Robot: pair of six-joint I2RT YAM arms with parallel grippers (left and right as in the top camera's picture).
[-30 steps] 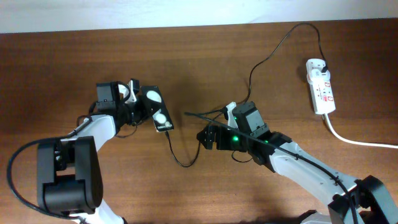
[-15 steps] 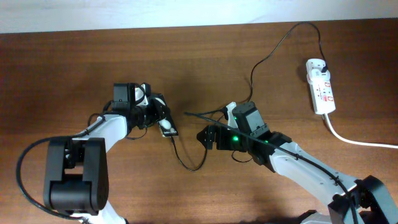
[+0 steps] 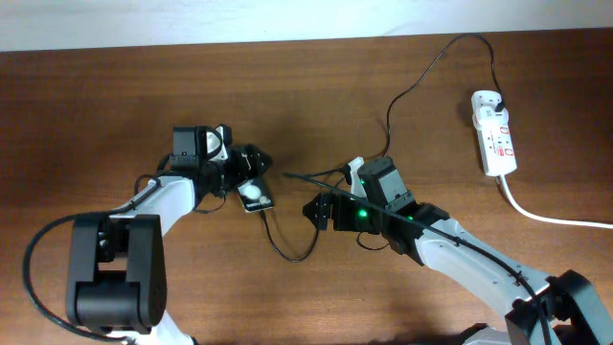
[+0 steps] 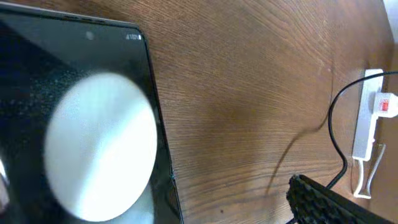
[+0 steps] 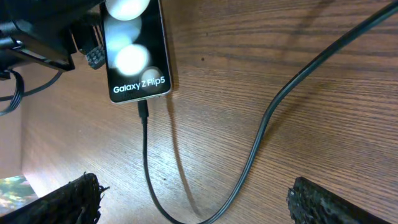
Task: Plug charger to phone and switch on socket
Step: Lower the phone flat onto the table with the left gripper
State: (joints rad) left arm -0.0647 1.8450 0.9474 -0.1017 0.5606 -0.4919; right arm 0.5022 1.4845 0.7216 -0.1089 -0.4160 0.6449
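Note:
The black phone (image 3: 253,192) lies flat on the wooden table, and it fills the left of the left wrist view (image 4: 74,124). My left gripper (image 3: 245,175) stands open over its upper end; one finger (image 4: 329,204) sits well clear of the phone's edge. The charger (image 3: 287,251) is a thin black cable. Its tip (image 5: 143,111) sits in the phone's (image 5: 135,50) lower end, and its plug (image 3: 500,99) is in the white socket (image 3: 495,134) at the far right. My right gripper (image 3: 314,211) is open above the cable loop (image 5: 249,168), holding nothing.
The socket's thick white cord (image 3: 551,216) runs off to the right edge. The charger cable arcs along the back of the table (image 3: 450,43). The socket (image 4: 368,124) also shows far off in the left wrist view. Bare wood lies to the left and front.
My left gripper carried the phone rightward, then opened and let it go. The phone now lies flat, and the cable loop has shifted right. The right arm has not moved.

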